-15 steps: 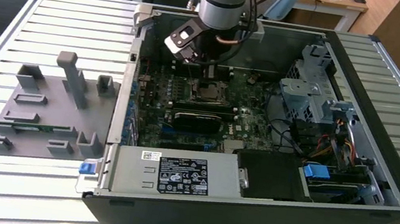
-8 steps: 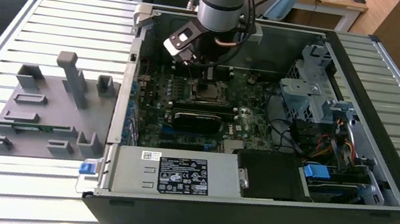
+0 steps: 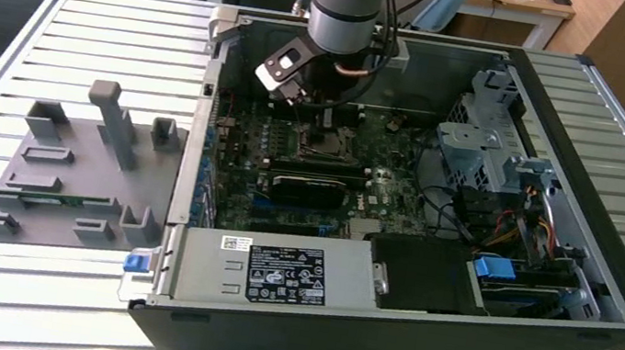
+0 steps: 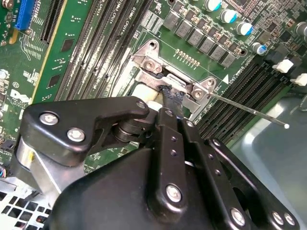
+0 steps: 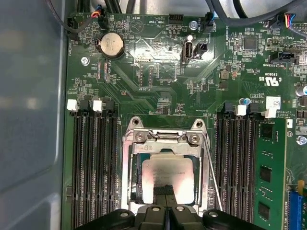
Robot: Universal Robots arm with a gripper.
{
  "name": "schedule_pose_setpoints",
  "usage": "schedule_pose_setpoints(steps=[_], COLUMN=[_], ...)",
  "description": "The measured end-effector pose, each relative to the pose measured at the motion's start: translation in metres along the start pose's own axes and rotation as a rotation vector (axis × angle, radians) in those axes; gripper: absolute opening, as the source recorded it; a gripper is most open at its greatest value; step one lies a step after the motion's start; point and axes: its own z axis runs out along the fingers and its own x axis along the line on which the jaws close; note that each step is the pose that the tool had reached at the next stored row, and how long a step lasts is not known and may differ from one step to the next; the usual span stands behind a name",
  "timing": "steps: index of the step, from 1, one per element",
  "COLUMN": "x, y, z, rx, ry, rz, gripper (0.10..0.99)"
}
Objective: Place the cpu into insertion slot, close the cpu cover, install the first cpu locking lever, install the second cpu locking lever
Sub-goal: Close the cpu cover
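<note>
We are seeing the grey fixture tray (image 3: 78, 168) lying near the slatted table's (image 3: 121, 44) left edge in the exterior view, with the open computer case (image 3: 388, 335) beside it. At the motherboard's (image 5: 158, 91) middle the gripper (image 5: 165, 190) is hovering, its 2 fingers pressed together and pinching nothing, over the cpu (image 5: 168, 170) — sitting in its socket under the cpu cover (image 5: 128, 167). 1 locking lever (image 4: 249, 112) is angling out beside the socket.

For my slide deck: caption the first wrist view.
Shut gripper at the cpu in its motherboard socket, thin lever rod angled out beside it.
</note>
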Motion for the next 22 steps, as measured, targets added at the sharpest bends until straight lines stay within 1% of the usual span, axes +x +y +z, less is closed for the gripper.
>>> schedule_pose_setpoints(steps=[2,6,8,9,10,12,14,17,22], x=[0.0004,0.0026,0.0036,0.0042,0.0050,0.0049,0.0049,0.0050,0.0050], y=[0.0024,0.0113,0.0125,0.0128,0.0133,0.0131,0.0122,0.0080,0.0077], z=[0.0015,0.0033,0.0029,0.0019,0.0008,-0.0033,-0.0049,-0.0049,-0.0050], rx=[0.000,0.001,0.001,0.001,-0.001,-0.001,0.000,-0.002,-0.003], ry=[-0.0005,-0.0023,-0.0027,-0.0016,0.0018,0.0010,0.0006,0.0008,0.0008], rz=[0.000,0.000,0.000,0.000,0.000,0.000,0.000,0.000,0.000], gripper=[0.118,0.118,0.118,0.118,0.118,0.118,0.118,0.118,0.118])
